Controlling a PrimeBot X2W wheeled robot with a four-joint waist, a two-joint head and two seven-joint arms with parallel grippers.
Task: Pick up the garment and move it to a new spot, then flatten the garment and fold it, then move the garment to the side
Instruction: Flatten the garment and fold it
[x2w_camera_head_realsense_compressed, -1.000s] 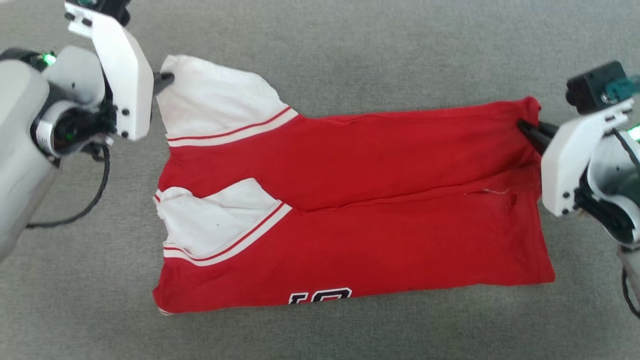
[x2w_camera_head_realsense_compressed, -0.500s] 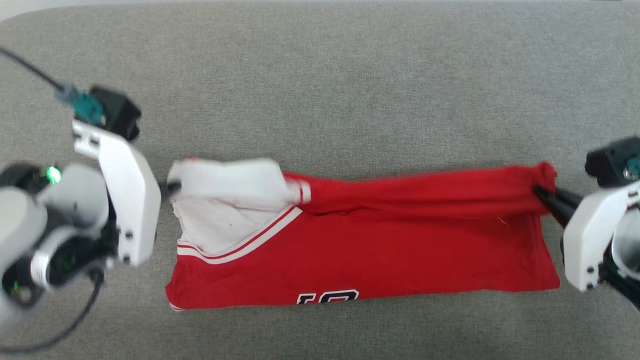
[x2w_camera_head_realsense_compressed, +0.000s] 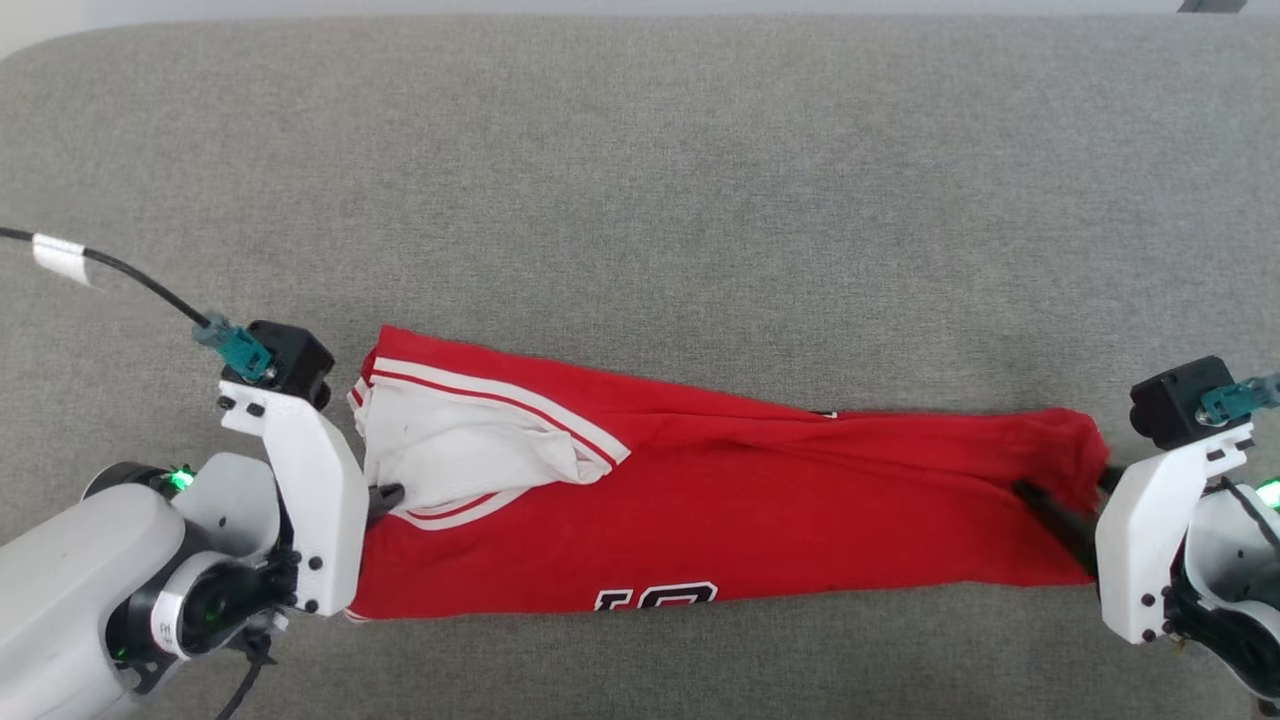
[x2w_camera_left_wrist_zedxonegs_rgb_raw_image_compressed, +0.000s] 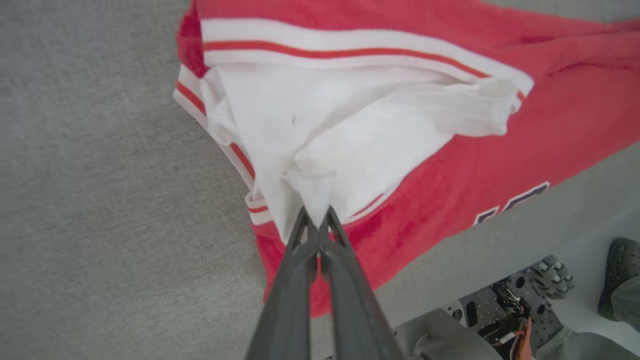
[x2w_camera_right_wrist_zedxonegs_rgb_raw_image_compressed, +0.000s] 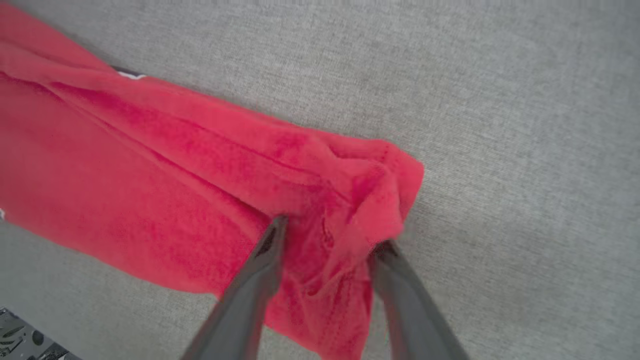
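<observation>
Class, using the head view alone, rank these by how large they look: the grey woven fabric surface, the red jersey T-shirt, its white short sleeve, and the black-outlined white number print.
1. grey woven fabric surface
2. red jersey T-shirt
3. white short sleeve
4. black-outlined white number print, which shows only in part at the near edge

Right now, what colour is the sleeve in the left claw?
White sleeve, red-and-white striped trim; clearest in left wrist view.

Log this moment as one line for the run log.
phase: fold | garment: long folded strip on grey surface | left gripper: shut on white sleeve | right gripper: open around red end
</observation>
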